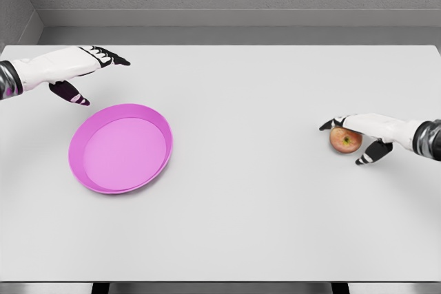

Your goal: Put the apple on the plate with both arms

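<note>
Red-skinned apple (pixel 345 140) sits on the counter (pixel 262 101), far right of the pink plate (pixel 89 170); the right hand (pixel 365 135) cups it loosely, ungrasped, while the left hand (pixel 83 74) hovers open beyond the plate.

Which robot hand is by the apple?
The right hand: it is over the apple, fingers around it. The left hand is far away, above the pink plate, holding nothing.

Single head view, looking down at table (pixel 275 225).
</note>
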